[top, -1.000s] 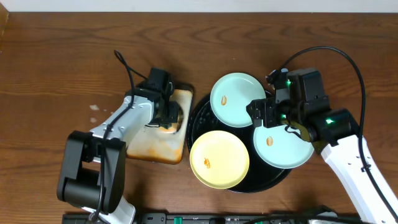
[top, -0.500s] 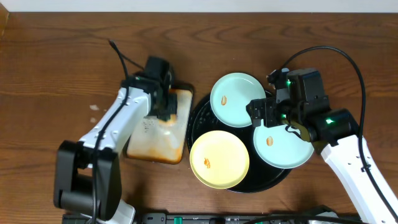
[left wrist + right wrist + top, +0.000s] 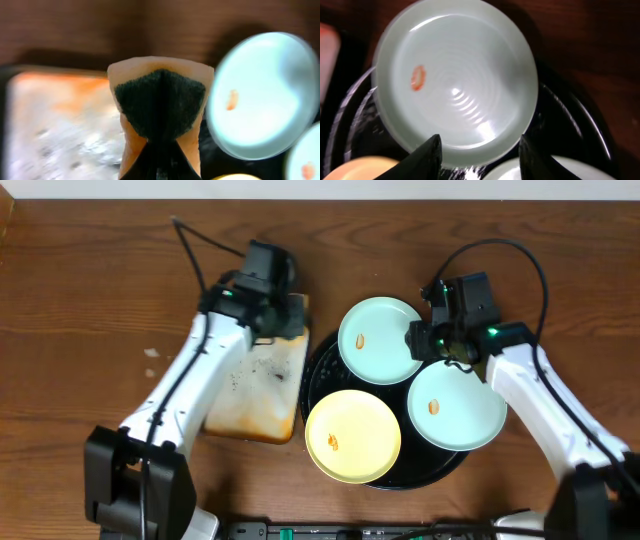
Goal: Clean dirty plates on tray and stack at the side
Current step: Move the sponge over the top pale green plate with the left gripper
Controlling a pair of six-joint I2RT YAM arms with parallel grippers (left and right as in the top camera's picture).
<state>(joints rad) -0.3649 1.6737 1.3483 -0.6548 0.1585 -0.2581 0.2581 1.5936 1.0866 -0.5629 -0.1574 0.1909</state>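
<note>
Nearest me on the large round black tray [image 3: 318, 375] sits the pale yellow round plate [image 3: 353, 436]. Beyond it, to the right, is one pale mint-green plate [image 3: 456, 405], and farthest is the second mint-green plate [image 3: 381, 340]. Each bears an orange speck. My right gripper [image 3: 481, 150] stands spread at that far plate's rim. Beside the black tray lies an orange-stained rectangular tray [image 3: 255, 395]. At its far corner my left gripper [image 3: 160, 162] pinches an orange sponge [image 3: 160, 95] (its dark scouring face shows only from the left wrist).
</note>
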